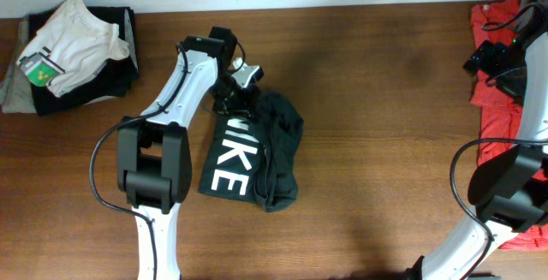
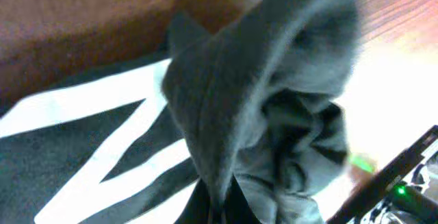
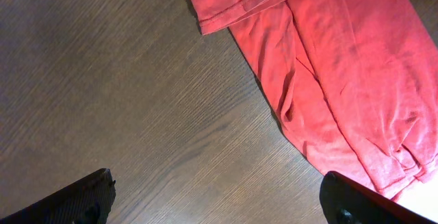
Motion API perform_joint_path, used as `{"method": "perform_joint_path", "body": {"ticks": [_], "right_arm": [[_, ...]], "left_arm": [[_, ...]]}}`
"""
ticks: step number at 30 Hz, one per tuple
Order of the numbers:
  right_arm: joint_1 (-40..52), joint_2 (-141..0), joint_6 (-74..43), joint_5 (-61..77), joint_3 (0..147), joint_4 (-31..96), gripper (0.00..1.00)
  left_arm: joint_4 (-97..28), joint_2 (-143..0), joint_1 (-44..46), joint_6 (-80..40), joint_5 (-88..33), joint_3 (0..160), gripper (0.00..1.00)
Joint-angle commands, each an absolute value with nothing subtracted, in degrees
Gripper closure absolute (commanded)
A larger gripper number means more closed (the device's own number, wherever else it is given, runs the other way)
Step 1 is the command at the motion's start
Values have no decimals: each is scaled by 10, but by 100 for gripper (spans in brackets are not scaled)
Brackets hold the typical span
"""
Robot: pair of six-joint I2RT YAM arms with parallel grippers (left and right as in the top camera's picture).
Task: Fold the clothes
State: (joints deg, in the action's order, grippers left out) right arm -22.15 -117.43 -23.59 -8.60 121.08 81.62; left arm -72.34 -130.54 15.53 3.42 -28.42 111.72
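Desk (image 1: 360, 74): brown wood, carrying every item below.

Black T-shirt (image 1: 278, 143): lying left of centre, gathered into a long narrow bundle. Its long axis is running from the far side of the desk toward the robot, leaning slightly. The white lettering is reading along that axis, with its first letter at the far end (that letter is showing large in the left wrist view). The right half is lying rumpled and doubled over.

Red T-shirt (image 1: 495, 113): lying along the right edge of the desk, well apart from the black one, its long axis also running far to near.

Pile of other garments (image 1: 73, 44): sitting in the far left corner, white on dark.

Left pincer (image 1: 233, 100): sitting at the far end of the black T-shirt, directly over its upper edge. The jaws are pressed together, apparently pinching a bunch of that fabric, which is crowding the wrist view. The rest of the shirt is trailing from it toward the robot, so any fold is likely running along that line. This arm is by far the nearer.

Right pincer (image 3: 215, 183): hanging spread wide and empty over bare wood, with the red T-shirt just beyond it to its right.
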Motion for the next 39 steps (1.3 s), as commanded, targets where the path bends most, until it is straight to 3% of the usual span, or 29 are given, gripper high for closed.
{"method": "perform_joint_path", "body": {"ticks": [1, 11, 18, 27, 28, 31, 35, 39], "right_arm": [[-222, -1167, -239, -97, 1217, 816, 1], [-222, -1167, -239, -97, 1217, 816, 1], [-222, -1167, -239, -97, 1217, 816, 1], [-222, -1167, -239, -97, 1217, 816, 1], [-222, -1167, -239, -97, 1217, 816, 1], [-222, -1167, -239, -97, 1217, 816, 1], [-222, -1167, -239, -97, 1217, 816, 1], [-222, -1167, -239, -97, 1217, 816, 1]], "left_arm": [[-740, -1302, 183, 35, -298, 1172, 100], [-684, -1304, 268, -45, -295, 1178, 99], [-629, -1306, 291, -98, -237, 1178, 94], [-564, -1380, 325, -161, -236, 1178, 94], [-560, -1386, 331, -161, -235, 1178, 92], [-553, -1395, 352, -160, -235, 1178, 50], [-566, -1392, 366, -160, -235, 1199, 48], [-663, -1388, 365, -122, -221, 1302, 41]]}}
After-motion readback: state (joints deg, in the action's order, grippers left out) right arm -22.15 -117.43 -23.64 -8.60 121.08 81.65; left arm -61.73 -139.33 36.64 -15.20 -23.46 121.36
